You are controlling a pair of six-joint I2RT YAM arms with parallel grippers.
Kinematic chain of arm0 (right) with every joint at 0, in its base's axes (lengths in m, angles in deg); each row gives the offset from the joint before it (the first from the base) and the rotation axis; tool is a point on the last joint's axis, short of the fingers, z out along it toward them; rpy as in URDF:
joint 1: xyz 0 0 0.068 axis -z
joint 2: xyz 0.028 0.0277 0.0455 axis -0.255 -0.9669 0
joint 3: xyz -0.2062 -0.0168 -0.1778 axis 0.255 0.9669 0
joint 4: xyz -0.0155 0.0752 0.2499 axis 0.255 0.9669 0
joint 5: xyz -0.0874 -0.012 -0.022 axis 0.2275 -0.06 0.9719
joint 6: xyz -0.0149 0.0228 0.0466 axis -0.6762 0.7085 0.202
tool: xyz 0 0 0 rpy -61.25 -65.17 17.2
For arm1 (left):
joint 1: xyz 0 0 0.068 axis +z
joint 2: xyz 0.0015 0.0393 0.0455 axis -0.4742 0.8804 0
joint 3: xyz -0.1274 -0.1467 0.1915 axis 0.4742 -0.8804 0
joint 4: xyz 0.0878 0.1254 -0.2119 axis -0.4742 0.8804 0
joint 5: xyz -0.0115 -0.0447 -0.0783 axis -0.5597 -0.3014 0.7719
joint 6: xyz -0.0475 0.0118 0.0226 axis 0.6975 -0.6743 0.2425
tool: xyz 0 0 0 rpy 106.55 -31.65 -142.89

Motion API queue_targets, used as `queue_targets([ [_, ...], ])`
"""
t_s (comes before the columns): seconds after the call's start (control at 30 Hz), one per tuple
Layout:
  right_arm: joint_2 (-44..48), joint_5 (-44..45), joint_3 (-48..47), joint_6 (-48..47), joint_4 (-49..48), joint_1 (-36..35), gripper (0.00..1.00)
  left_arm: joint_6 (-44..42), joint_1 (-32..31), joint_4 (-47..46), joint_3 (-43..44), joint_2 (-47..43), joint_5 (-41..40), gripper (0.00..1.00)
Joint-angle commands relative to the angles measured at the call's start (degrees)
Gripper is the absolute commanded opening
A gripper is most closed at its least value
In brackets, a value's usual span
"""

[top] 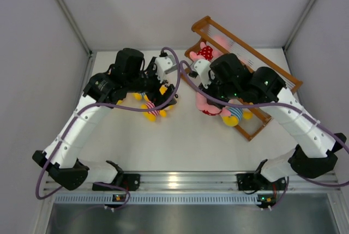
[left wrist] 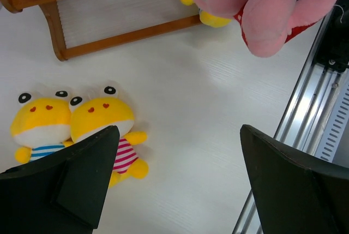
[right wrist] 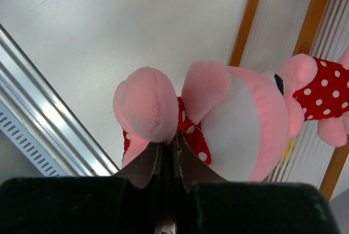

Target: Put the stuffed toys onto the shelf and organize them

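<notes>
My right gripper (right wrist: 169,152) is shut on a pink toy in a red white-dotted outfit (right wrist: 234,119) and holds it above the table, beside the shelf's front rail (right wrist: 248,21). In the top view this pink toy (top: 205,103) hangs under the right gripper (top: 210,91). A second pink toy (top: 206,52) lies on the wooden shelf (top: 275,67). A yellow toy in blue stripes (top: 234,115) lies at the shelf's near end. My left gripper (left wrist: 180,179) is open and empty above the table. Just to its left lie a yellow pink-striped toy (left wrist: 103,117) and a yellow blue-striped toy (left wrist: 41,125).
An aluminium rail (top: 174,179) runs along the table's near edge and shows in the left wrist view (left wrist: 322,92). Grey walls enclose the table on three sides. The two arms stand close together mid-table.
</notes>
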Motion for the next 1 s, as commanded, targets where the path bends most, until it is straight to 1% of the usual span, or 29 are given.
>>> queue_targets([
  [0.0,3.9,4.1,2.0,-0.5,10.7,1.4,0.00,-0.9,0.0,-2.6,2.0,0.0,-1.8,0.98],
  [0.07,6.7,5.5,5.5,-0.4,9.9,2.1,0.00,-1.0,0.1,-2.6,2.0,0.2,-1.6,0.98],
  [0.2,9.8,6.1,9.1,-2.4,10.0,4.7,0.00,-1.0,0.0,-2.6,2.0,0.8,-1.0,0.98],
  [0.27,9.8,8.7,10.0,-3.1,11.2,6.5,0.00,-1.2,0.1,-2.6,2.2,0.9,-0.9,0.98],
  [0.3,10.4,11.9,12.4,-3.0,11.4,6.6,0.00,-1.2,0.1,-2.6,2.3,1.1,-1.0,0.98],
  [0.5,12.7,16.8,20.8,-4.2,11.3,9.3,0.00,-1.6,0.1,-2.6,2.4,1.5,-0.7,0.98],
  [0.57,13.0,14.9,19.8,-4.5,10.1,9.4,0.00,-1.7,0.1,-2.6,2.3,1.5,-0.7,0.98],
  [0.6,13.1,10.9,19.0,-4.8,9.4,9.5,0.00,-1.8,0.1,-2.6,2.2,1.5,-0.8,0.98],
  [0.67,12.8,8.3,17.4,-5.5,7.2,9.5,0.00,-1.9,0.0,-2.6,1.9,1.5,-0.8,0.98],
  [0.77,11.4,7.1,16.8,-5.5,7.8,9.4,0.00,-1.9,0.0,-2.6,2.0,1.5,-1.0,0.98],
  [0.97,11.6,4.7,19.1,-5.4,6.9,9.4,0.00,-2.2,0.1,-2.6,2.0,1.3,-0.8,0.98],
])
